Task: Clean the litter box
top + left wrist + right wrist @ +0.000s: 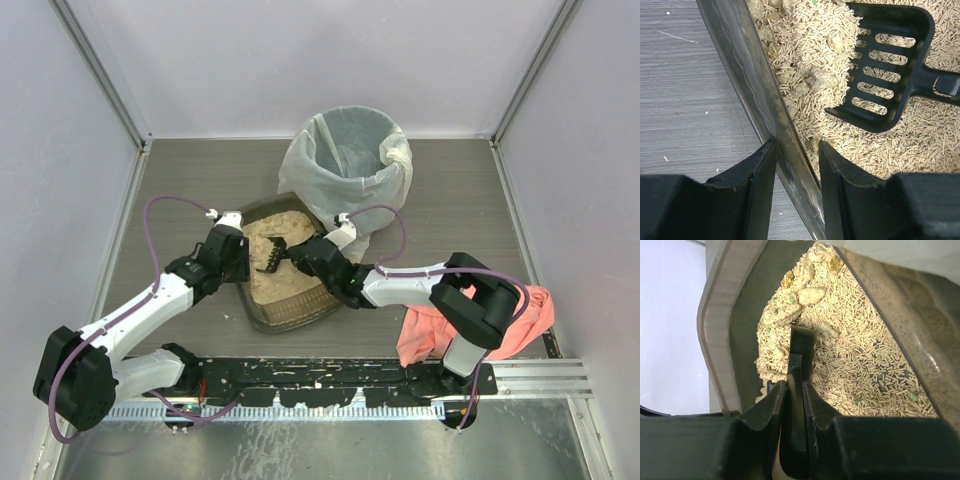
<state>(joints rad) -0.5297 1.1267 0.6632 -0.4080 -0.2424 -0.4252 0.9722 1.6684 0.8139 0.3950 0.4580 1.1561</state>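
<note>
— Where does the litter box [296, 316] sit?

— In the middle of the overhead view. It is a shallow rectangular tray of dark, translucent plastic with rounded corners. Up close its wall looks smooth and glossy.

— And inside?

— A bed of pale tan pellets [805, 45], short and cylindrical like cut sticks. Lumpy, rough clumps [822, 79] sit among them, a few flecked green or yellow.

— The tool?

— A black plastic scoop [895, 20], with a matte, flat blade that has rows of long slots. It lies on the pellets, its front edge just beside the clumps.

— Who has it?

— The right gripper [794, 385] is clamped on the scoop's narrow handle, with one finger pressed to each side.

— The other one?

— The left gripper [797, 150] straddles the tray's left wall, one finger outside and one inside over the pellets. They are partly open around the plastic.

— Around the tray?

— Just above it in the frame stands a round bin [300, 170] lined with a crinkled white bag. Everything rests on a grey table [450, 200] with a fine wood grain. At lower right a coral-pink cloth [520, 320] lies crumpled, partly behind the right arm.
</note>
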